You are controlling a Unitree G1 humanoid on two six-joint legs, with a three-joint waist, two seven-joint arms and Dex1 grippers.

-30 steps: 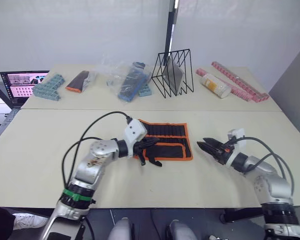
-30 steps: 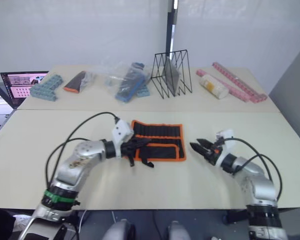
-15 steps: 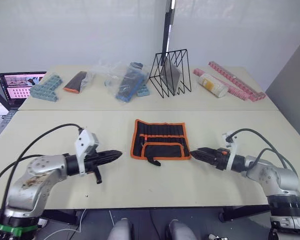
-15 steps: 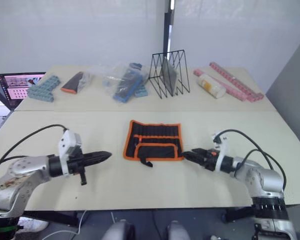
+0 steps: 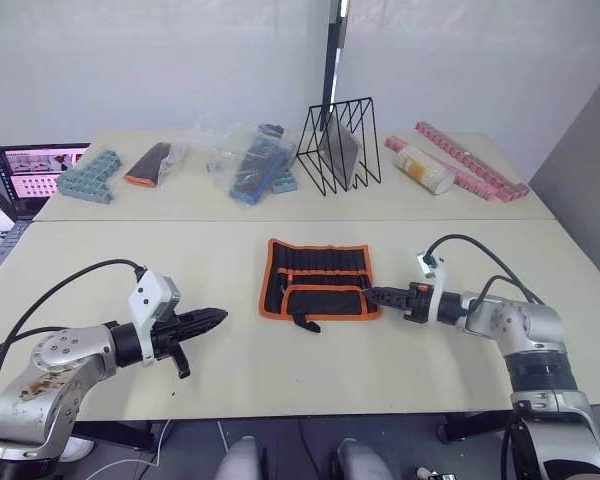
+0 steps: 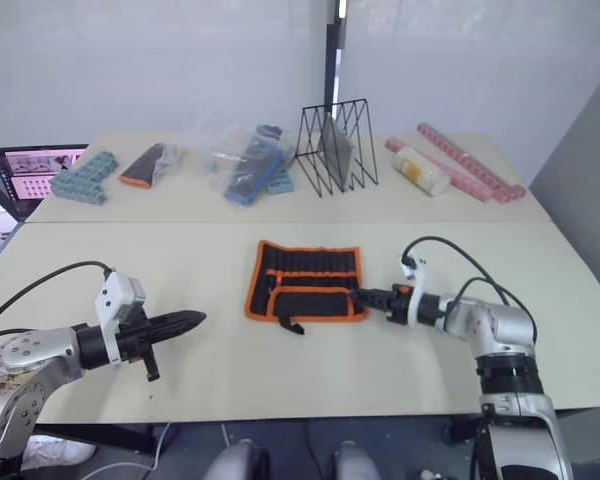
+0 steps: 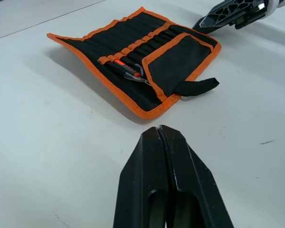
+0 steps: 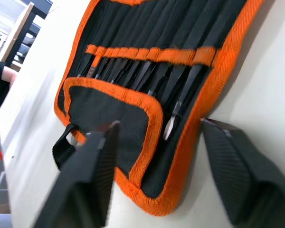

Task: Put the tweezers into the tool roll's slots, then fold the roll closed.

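Left eye view: tool roll (image 5: 320, 281) flat on the near bench (image 5: 100, 270), roughly centred, well back from the near edge. Wide bare bench either side and in front; seam to a second bench behind, cluttered along its far half — wire rack (image 5: 340, 146), plastic bags (image 5: 248, 160), teal blocks (image 5: 88, 175), pink strips (image 5: 470, 160), bottle (image 5: 425, 169). Laptop (image 5: 35, 165) off the far-left corner.

Left claw (image 5: 212, 318) low over the bench, well apart from the roll's left edge, pressed together — left wrist view: fingers (image 7: 168, 161) meeting along one seam. Right claw (image 5: 372, 295) at the roll's right edge, tips close to the orange binding; right wrist view: fingers (image 8: 92, 166) spread, straddling the lower right corner of the roll, contact not certain.

Roll opened out, black with orange edging all round. Upper half: row of narrow slots (image 8: 147, 50) under an orange band, slim dark tweezers (image 8: 180, 102) seated in them, tips poking out below. Lower half: orange-bordered flap over the bottom. Black strap (image 7: 197, 86) trailing from the near edge onto the bench.
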